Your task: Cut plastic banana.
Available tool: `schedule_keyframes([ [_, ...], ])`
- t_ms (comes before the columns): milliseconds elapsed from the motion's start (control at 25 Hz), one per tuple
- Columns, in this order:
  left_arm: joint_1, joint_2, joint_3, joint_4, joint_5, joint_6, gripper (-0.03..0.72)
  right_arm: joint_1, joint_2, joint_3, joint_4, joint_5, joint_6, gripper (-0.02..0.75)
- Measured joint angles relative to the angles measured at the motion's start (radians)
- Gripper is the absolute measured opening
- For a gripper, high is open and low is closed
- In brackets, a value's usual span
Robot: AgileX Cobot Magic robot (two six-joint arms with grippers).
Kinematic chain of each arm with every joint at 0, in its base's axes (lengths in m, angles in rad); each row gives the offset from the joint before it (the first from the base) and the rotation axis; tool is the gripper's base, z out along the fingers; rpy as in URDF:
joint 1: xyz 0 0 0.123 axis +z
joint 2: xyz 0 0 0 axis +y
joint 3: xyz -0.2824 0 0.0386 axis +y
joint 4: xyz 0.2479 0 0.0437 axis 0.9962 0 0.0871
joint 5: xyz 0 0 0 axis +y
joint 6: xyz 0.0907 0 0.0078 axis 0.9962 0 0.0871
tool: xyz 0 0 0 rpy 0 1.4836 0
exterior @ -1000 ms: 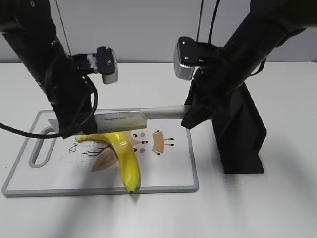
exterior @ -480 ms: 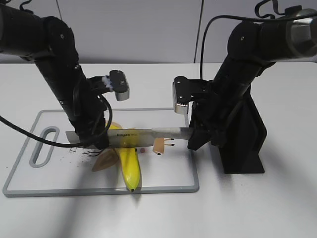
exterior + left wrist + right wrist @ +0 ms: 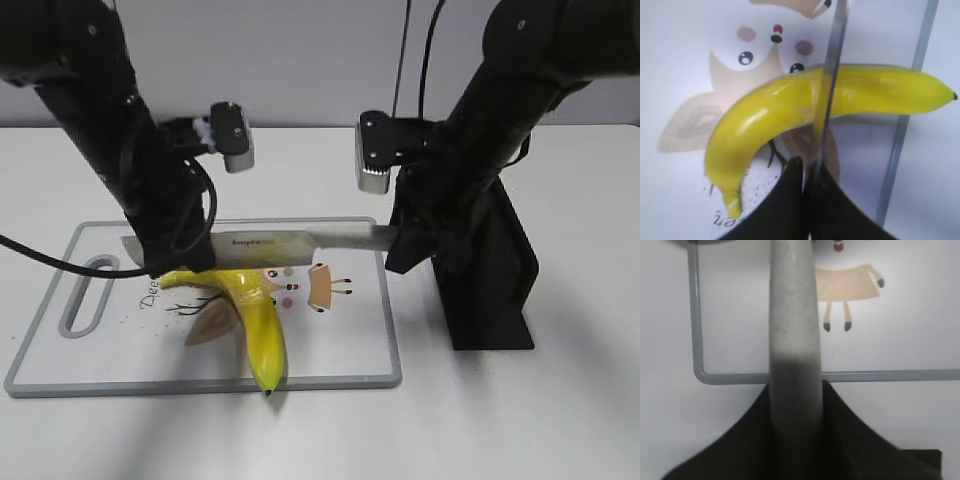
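The yellow plastic banana (image 3: 256,316) lies bent on the white cutting board (image 3: 345,345), dark tip toward the front edge. A knife (image 3: 270,242) hangs level just above its bend. My left gripper (image 3: 166,258) is shut on the blade tip. My right gripper (image 3: 398,240) is shut on the grey handle. In the left wrist view the blade (image 3: 831,75) runs edge-on across the banana (image 3: 770,112) near its seam, pinched in the gripper (image 3: 807,172). In the right wrist view the handle (image 3: 792,305) runs up from the closed gripper (image 3: 795,405). The banana looks whole.
A black knife stand (image 3: 495,280) stands on the table right of the board, behind my right arm. The board has a grey rim (image 3: 200,384) and a handle slot (image 3: 85,295) at its left end. Cartoon prints cover its middle.
Half a second ago both grippers had lowered the knife onto the banana's bend. Now the knife is raised again, just above the banana. The banana has barely shifted.
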Motion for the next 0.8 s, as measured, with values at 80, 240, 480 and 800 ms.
schedule_keyframes([
  [80,-0.001,-0.061,0.0,0.014,0.005,0.0,-0.002,0.002,-0.051,0.0,0.001,0.0,0.001,0.193],
  [240,-0.001,-0.182,0.001,0.017,0.036,-0.004,-0.003,0.002,-0.158,0.0,0.009,0.011,0.001,0.193],
  [480,-0.001,-0.361,0.001,-0.014,0.096,-0.008,-0.004,0.007,-0.301,0.0,0.021,0.049,-0.001,0.194],
  [800,0.005,-0.416,0.002,-0.016,0.11,-0.026,0.168,0.003,-0.342,0.003,0.001,0.07,0.008,0.192],
])
